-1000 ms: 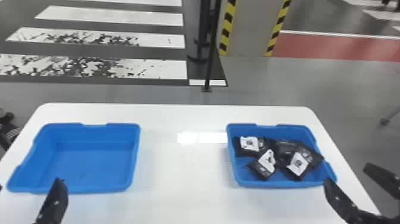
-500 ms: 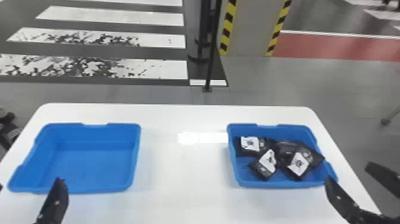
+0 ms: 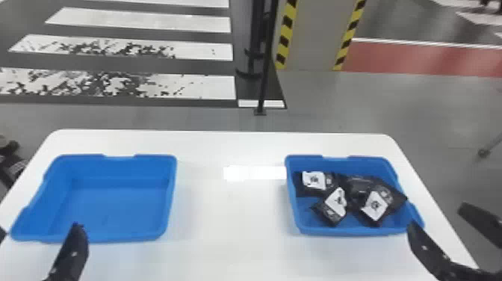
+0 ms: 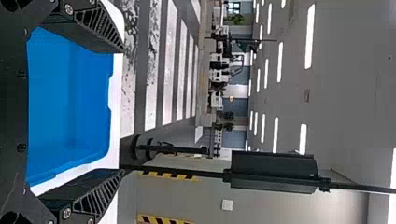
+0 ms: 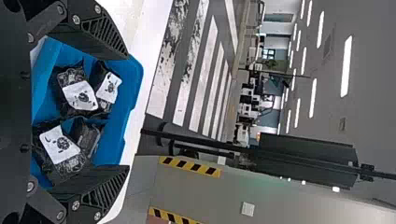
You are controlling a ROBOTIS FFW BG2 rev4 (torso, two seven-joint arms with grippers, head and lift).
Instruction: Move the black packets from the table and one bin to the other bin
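Four black packets (image 3: 375, 205) are lying in the right bin (image 3: 351, 230), which is sitting toward the table's (image 3: 224, 220) right edge. Three are showing white labels; the fourth is lying dark among them, toward the bin's far side. They are bunching together, one leaning on the bin's right wall.

The right gripper (image 3: 437, 216) is hovering by the table's right edge, its fingers standing wide apart and holding nothing — one tip is overlapping the bin's near right corner in the head view. The packets are lying just left of it, somewhat nearer the table's far edge.

The left gripper (image 3: 38, 230) is hanging over the table's near left corner, also spreading wide and empty. The left bin (image 3: 112, 209) is resting by the left edge, its blue floor showing — well apart from the packets. A dark pole (image 3: 265, 71) is standing beyond the table's far edge.
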